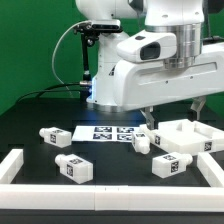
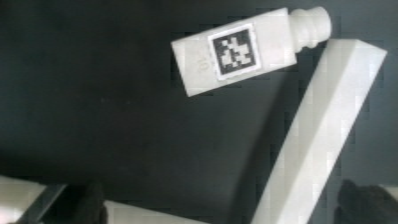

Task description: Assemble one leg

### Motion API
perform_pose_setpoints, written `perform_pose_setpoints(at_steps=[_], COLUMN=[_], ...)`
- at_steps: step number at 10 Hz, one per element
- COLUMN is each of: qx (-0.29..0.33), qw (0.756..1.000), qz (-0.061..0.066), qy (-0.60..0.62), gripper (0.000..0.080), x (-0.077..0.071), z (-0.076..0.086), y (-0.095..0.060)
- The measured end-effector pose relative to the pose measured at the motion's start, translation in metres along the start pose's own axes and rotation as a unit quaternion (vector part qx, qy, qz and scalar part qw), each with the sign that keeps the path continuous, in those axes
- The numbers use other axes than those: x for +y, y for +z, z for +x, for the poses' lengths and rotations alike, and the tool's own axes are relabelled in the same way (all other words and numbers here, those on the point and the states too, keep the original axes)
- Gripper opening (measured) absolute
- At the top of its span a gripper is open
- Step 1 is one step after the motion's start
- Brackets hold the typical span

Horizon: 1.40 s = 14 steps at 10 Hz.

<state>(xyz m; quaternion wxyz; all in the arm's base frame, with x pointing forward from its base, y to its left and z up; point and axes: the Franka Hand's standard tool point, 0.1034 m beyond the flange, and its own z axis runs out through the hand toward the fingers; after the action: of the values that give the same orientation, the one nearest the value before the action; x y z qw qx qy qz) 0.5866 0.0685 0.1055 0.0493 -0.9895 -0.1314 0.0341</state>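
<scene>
Several small white legs with tags lie on the black table. One leg [image 1: 143, 143] lies beside the big white panel [image 1: 186, 138]. The front right leg shows in the wrist view [image 2: 249, 50], its tag facing up, beside the end of the fence's right side bar [image 2: 329, 130]. My gripper [image 1: 148, 121] hangs above and in front of this leg. In the wrist view the gripper [image 2: 214, 212] is open and empty. Its dark fingertips [image 2: 71, 205] stand wide apart, short of the leg. Other legs lie at the exterior view's left and front left.
The marker board [image 1: 112, 131] lies flat in the middle of the table, behind the legs. A low white fence [image 1: 110, 205] borders the front and both sides of the work area. The robot's base and cables stand at the back.
</scene>
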Motion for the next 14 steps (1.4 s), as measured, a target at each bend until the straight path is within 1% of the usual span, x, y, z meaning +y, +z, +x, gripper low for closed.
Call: perform_pose_setpoints(at_steps=[1,2,3,4,5,7,8,9,10,11,14], qx=[-0.004,-0.005,-0.006,-0.005,-0.005,-0.01,-0.02,-0.023,-0.022,-0.016,-0.018], qw=[0.995,0.986,0.978,0.973,0.968,0.945,0.925,0.92,0.912,0.913,0.913], qz=[-0.001,-0.001,0.0,0.005,0.007,0.014,0.014,0.013,0.013,0.011,0.013], qy=[0.101,0.168,0.208,0.229,0.251,0.325,0.379,0.39,0.409,0.407,0.407], gripper=[0.0649,0.0649,0.0649,0.0649,0.0649,0.0649,0.0649,0.0649,0.0649,0.0649,0.0649], x=[-0.004,-0.01,-0.012,-0.013,-0.014,-0.017,-0.011,-0.003,0.003,0.006,0.003], z=[-0.005,-0.009,-0.01,-0.008,-0.008,-0.01,-0.017,-0.022,-0.025,-0.025,-0.024], y=[0.004,0.009,0.013,0.011,0.012,0.014,0.024,0.033,0.048,0.065,0.069])
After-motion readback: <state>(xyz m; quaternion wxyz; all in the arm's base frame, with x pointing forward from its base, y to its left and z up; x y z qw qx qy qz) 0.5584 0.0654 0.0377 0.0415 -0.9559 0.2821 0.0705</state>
